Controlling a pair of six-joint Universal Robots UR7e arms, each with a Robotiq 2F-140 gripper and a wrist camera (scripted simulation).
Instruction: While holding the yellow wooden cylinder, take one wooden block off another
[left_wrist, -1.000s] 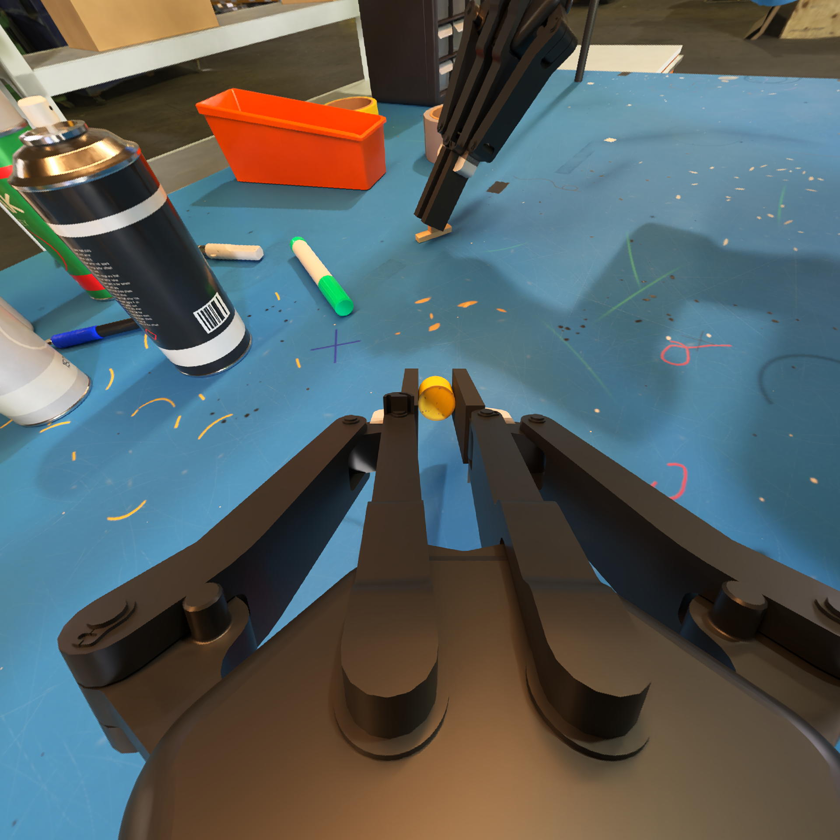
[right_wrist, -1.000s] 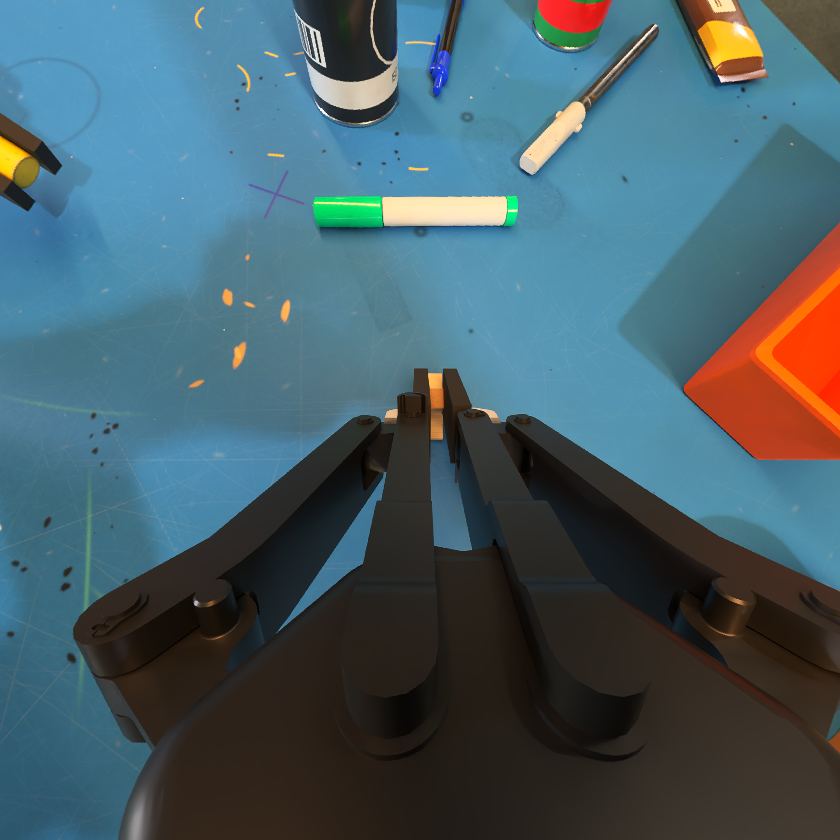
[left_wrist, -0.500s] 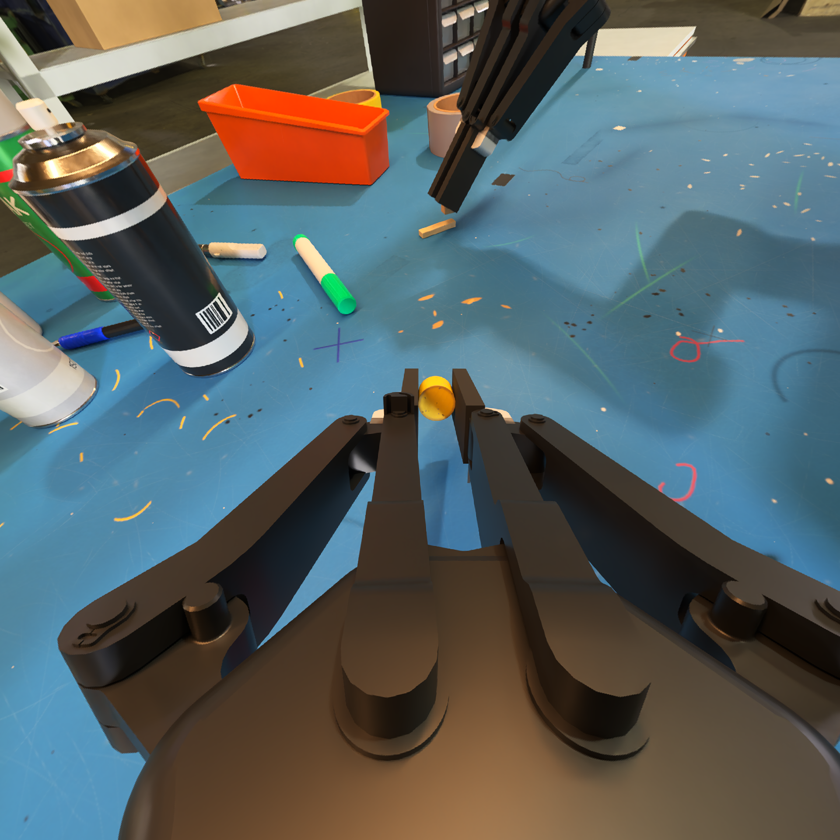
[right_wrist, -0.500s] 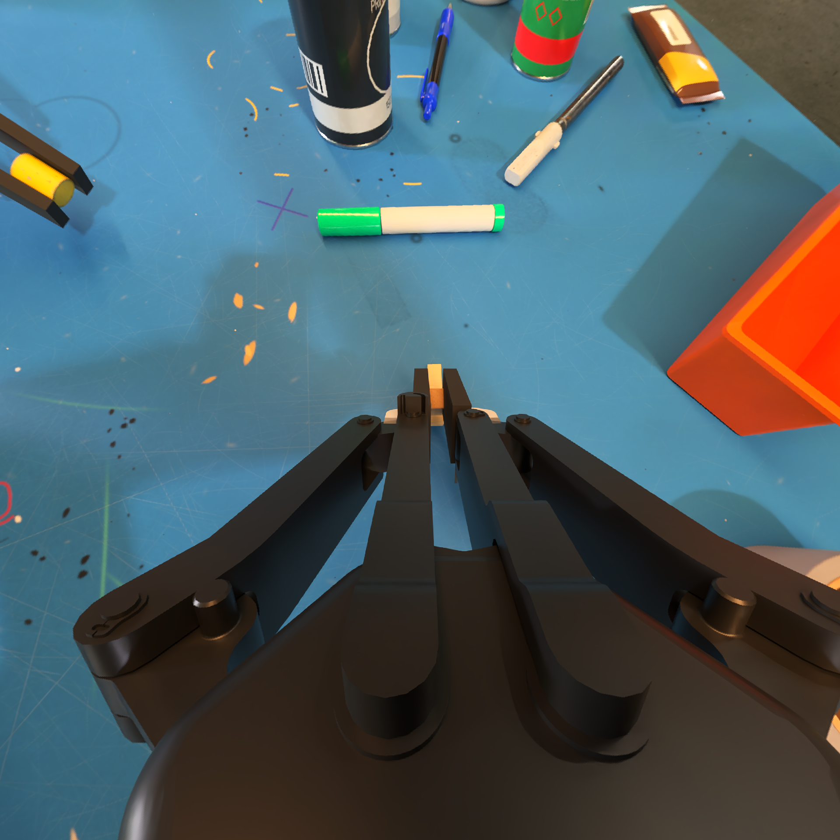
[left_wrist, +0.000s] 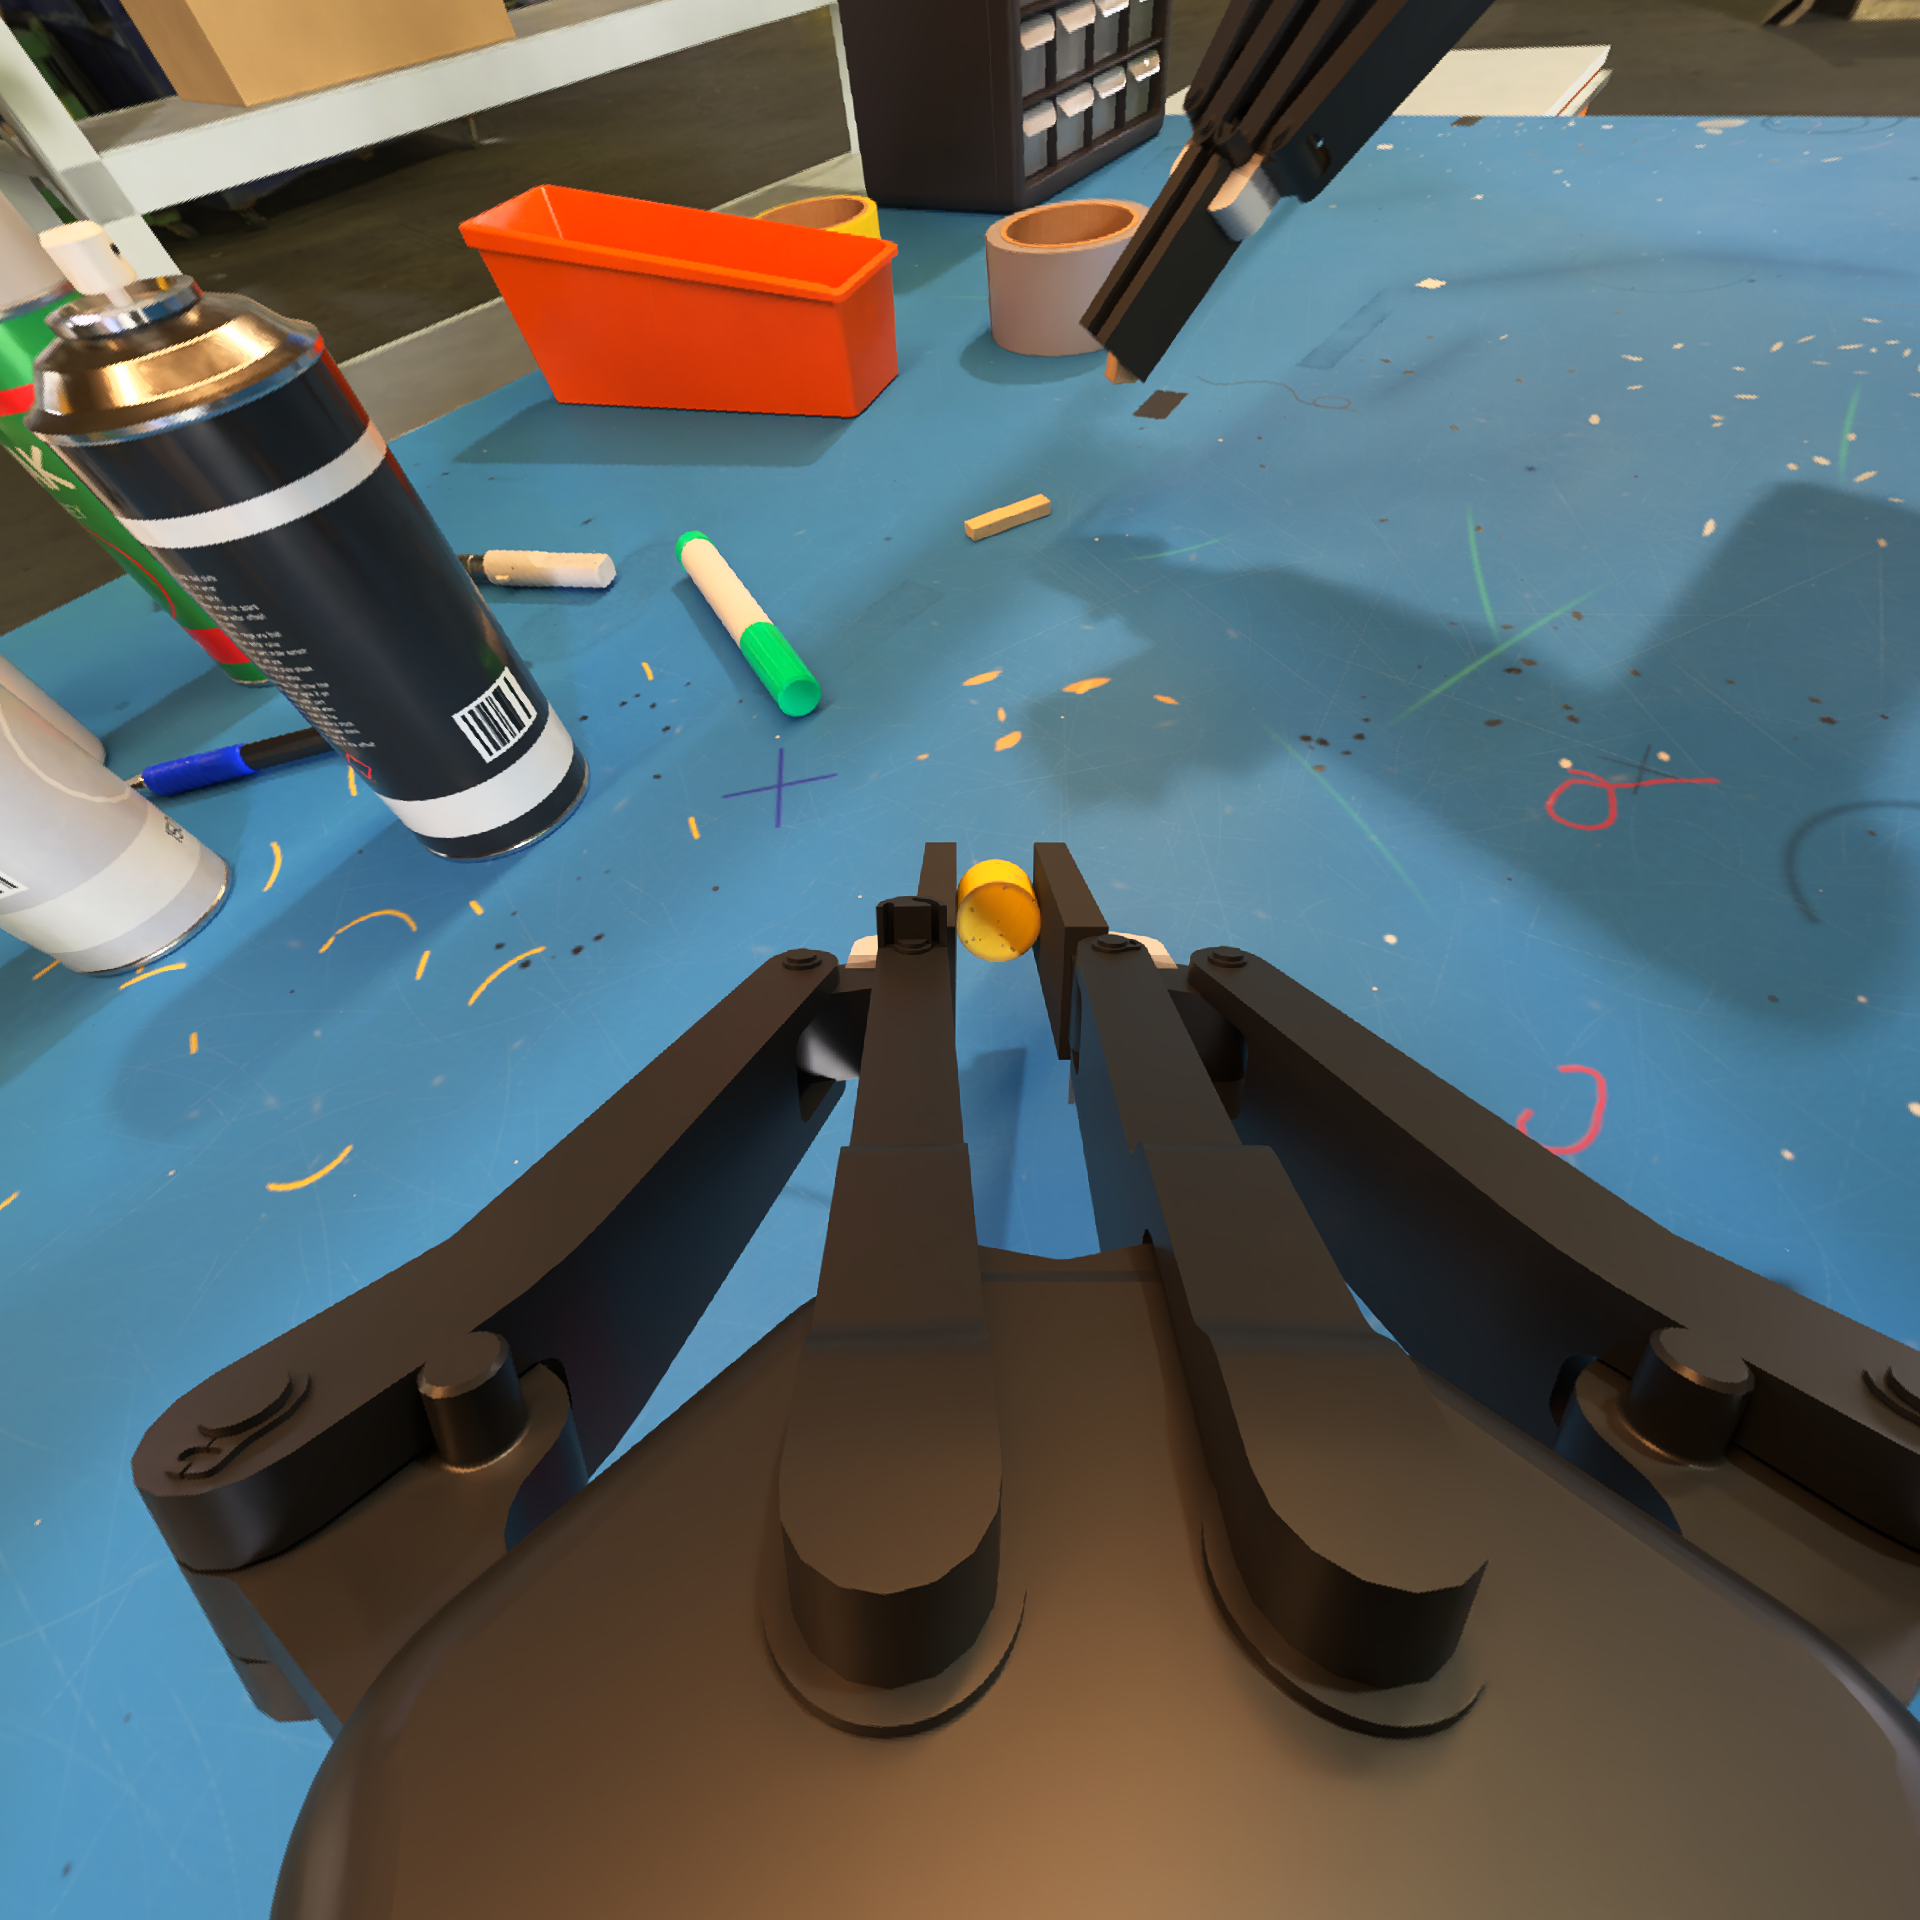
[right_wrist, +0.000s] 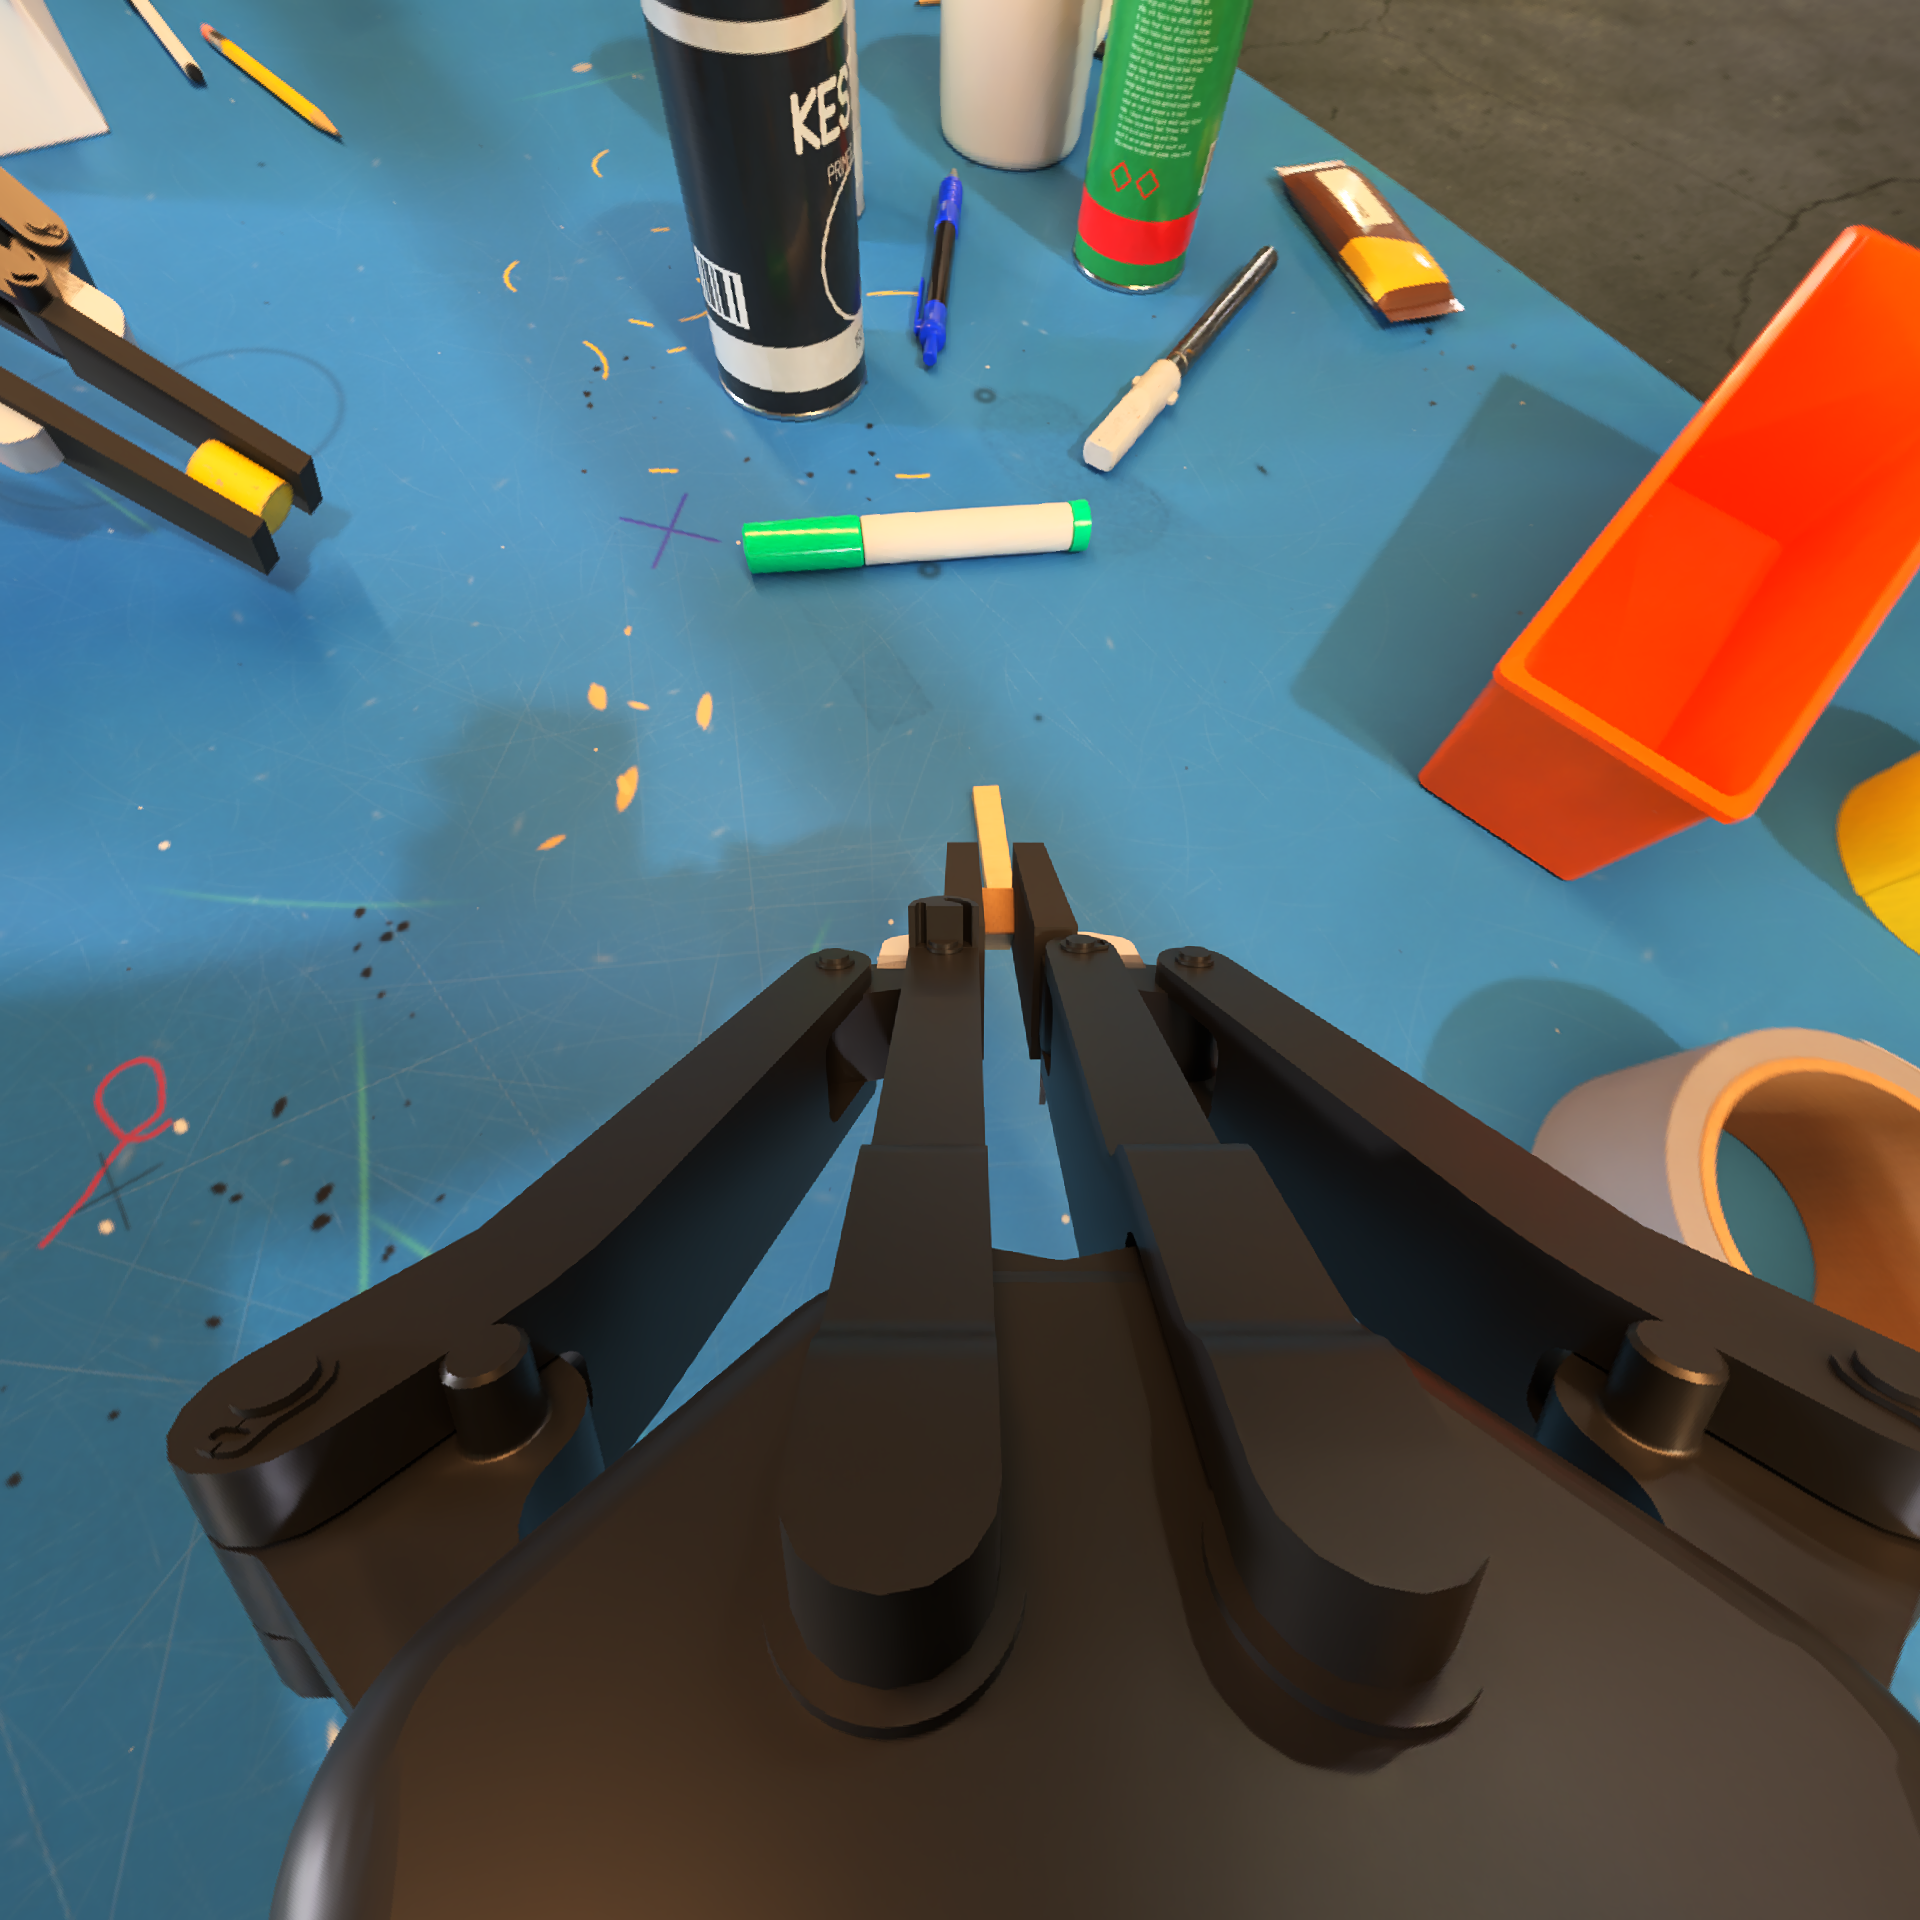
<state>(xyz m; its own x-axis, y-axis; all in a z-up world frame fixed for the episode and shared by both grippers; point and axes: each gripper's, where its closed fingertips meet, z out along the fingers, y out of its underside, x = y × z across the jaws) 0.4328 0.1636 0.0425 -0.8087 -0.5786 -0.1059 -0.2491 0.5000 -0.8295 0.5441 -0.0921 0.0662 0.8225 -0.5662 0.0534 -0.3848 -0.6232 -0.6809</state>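
My left gripper (left_wrist: 995, 864) is shut on the yellow wooden cylinder (left_wrist: 997, 912) and holds it above the blue table (left_wrist: 1351, 644). It also shows at the left of the right wrist view (right_wrist: 272, 511) with the cylinder (right_wrist: 231, 476). My right gripper (right_wrist: 995, 868) is shut on a small wooden block (right_wrist: 998, 910) and holds it in the air. In the left wrist view the right gripper (left_wrist: 1127, 362) hangs at the upper right. A second wooden block (left_wrist: 1006, 516) lies flat on the table below it, apart from the held one; it shows past the fingertips (right_wrist: 987, 826).
An orange bin (left_wrist: 686, 301) and a tape roll (left_wrist: 1049, 275) stand behind the blocks. A green-capped marker (left_wrist: 748, 623), a white pen (left_wrist: 545, 568), a blue pen (left_wrist: 223, 761) and a black spray can (left_wrist: 301, 561) are to the left. A snack bar (right_wrist: 1366, 241) lies near the table edge.
My right gripper has risen and drawn back with its block, leaving the other block lying on the table. The left gripper still holds the cylinder in about the same place.
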